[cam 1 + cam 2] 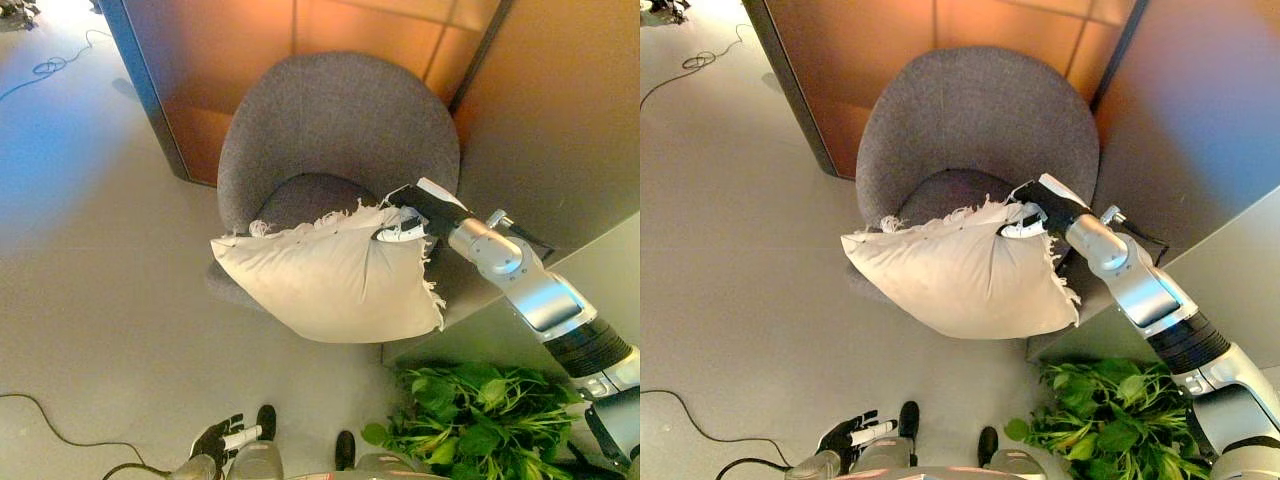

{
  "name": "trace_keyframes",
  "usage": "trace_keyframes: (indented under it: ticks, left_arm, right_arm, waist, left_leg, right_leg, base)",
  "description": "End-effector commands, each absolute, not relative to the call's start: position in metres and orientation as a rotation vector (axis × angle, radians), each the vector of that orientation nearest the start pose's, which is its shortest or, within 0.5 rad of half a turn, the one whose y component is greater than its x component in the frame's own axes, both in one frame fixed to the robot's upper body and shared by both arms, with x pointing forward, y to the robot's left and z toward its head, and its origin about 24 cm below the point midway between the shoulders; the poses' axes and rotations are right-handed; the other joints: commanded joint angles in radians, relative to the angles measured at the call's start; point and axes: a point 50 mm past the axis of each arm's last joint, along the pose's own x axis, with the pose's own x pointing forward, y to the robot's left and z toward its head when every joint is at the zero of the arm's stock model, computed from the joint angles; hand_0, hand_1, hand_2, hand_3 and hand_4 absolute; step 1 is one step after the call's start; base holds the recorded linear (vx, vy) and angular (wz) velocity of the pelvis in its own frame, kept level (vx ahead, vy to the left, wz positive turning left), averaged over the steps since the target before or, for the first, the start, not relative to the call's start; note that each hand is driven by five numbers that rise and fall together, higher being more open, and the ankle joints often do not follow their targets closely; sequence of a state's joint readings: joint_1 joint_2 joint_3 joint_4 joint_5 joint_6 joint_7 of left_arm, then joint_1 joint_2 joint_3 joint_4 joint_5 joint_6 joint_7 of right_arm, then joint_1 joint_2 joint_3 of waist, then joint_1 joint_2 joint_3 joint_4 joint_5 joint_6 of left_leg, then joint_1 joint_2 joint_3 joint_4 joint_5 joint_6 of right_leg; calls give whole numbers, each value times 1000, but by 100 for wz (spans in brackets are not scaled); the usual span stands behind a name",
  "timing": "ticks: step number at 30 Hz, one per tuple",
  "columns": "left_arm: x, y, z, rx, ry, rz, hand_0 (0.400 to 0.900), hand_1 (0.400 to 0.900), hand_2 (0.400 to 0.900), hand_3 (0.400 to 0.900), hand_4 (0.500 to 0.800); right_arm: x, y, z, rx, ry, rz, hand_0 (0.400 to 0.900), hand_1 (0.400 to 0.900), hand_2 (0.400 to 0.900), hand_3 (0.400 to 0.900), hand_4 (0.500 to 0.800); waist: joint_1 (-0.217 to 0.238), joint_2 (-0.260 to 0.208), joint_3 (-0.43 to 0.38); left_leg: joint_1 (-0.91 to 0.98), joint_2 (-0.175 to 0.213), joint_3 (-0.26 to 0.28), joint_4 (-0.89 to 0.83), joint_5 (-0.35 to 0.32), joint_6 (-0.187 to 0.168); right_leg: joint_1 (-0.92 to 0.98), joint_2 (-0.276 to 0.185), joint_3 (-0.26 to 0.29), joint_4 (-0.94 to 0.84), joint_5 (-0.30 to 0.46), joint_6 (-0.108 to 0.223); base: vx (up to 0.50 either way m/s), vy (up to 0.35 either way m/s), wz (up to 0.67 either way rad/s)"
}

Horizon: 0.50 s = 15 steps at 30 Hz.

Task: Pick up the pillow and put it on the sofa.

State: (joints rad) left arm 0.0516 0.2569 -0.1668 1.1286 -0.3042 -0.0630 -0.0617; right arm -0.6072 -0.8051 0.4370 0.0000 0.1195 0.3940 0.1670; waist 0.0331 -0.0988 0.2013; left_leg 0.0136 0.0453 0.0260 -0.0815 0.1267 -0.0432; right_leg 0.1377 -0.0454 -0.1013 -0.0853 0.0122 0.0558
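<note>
A cream pillow (330, 280) with fringed edges hangs tilted over the front edge of a round grey armchair (335, 130), its upper part above the seat. My right hand (408, 222) reaches in from the right and is shut on the pillow's upper right corner, fingers pinching the cloth. My left hand (222, 437) shows at the bottom edge, low by my side, holding nothing, fingers spread open.
A wood-panelled wall (300, 40) stands right behind the chair, with a dark post (140, 80) at its left. A leafy green plant (470, 415) sits at the lower right beside a pale low ledge (600, 270). Grey floor spreads to the left.
</note>
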Motion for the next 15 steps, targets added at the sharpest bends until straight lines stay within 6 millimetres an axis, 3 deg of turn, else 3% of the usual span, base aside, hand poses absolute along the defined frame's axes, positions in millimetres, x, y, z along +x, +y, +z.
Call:
trace_keyframes:
  ticks: [1,2,3,9,15]
  left_arm:
    - [82,237,-160,87,1170,96,900,900,900,900,800]
    - [82,237,-160,90,1173,94,900,900,900,900,800]
    - [83,237,-160,92,1176,93,900,900,900,900,800]
    - [77,236,-162,96,1248,43,900,900,900,900,800]
    - [67,236,-164,116,1290,-2,900,900,900,900,800]
  right_arm:
    - [355,-174,275,-812,-322,156,839,839,839,839,764]
    - [362,-175,275,-825,-311,130,839,839,839,839,764]
    - [369,-176,273,-841,-277,137,900,900,900,900,800]
    - [407,-189,261,-878,-2,96,900,900,900,900,800]
    - [417,-199,260,-889,62,54,900,900,900,900,800]
  waist:
    - [49,-23,-159]
    - [58,-25,-161]
    - [65,-26,-163]
    - [121,-28,-178]
    - [156,-16,-184]
  left_leg:
    - [81,-16,13,10,-157,-9]
    - [83,-13,11,11,-157,-11]
    - [84,-13,7,12,-158,-13]
    - [89,-7,-17,14,-152,-22]
    - [91,-8,-38,15,-150,-26]
  right_leg:
    - [-45,18,-21,95,-61,15]
    - [-39,17,-29,95,-63,13]
    - [-35,17,-35,94,-65,12]
    - [-8,16,-67,80,-64,3]
    - [8,14,-88,71,-65,1]
  base:
    - [90,-35,24]
    - [54,-33,21]
    - [56,-31,23]
    - [64,-20,22]
    - [21,0,11]
